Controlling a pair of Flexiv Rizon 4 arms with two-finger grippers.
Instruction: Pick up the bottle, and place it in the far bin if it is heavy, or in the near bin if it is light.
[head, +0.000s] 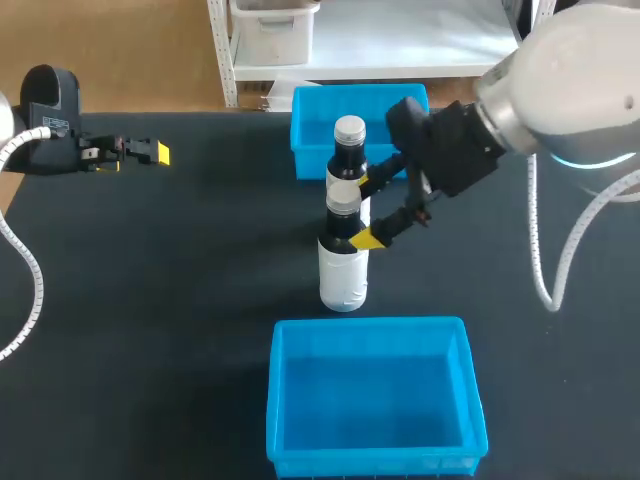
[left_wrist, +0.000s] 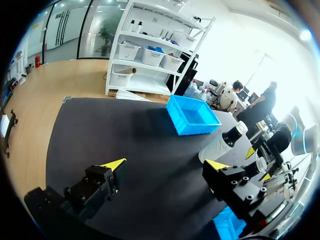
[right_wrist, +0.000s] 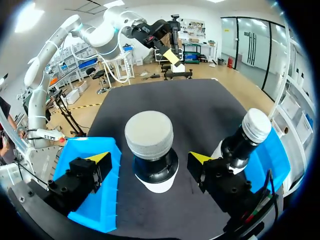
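Two white bottles with dark necks and white caps stand mid-table. The nearer bottle (head: 343, 270) (right_wrist: 149, 135) has its neck between the fingers of my right gripper (head: 366, 210) (right_wrist: 150, 158), which is open with a gap on each side. The second bottle (head: 349, 150) (right_wrist: 247, 132) (left_wrist: 220, 145) stands just beyond it, beside one finger and in front of the far bin (head: 315, 110) (left_wrist: 192, 115). The near bin (head: 375, 400) holds nothing. My left gripper (head: 150, 152) (left_wrist: 165, 165) hangs open over the table's far left, with nothing between its fingers.
Both bins are blue plastic, one at the table's back edge and one at its front edge, with the bottles between them. The black tabletop (head: 180, 300) stretches bare to the left of the bottles.
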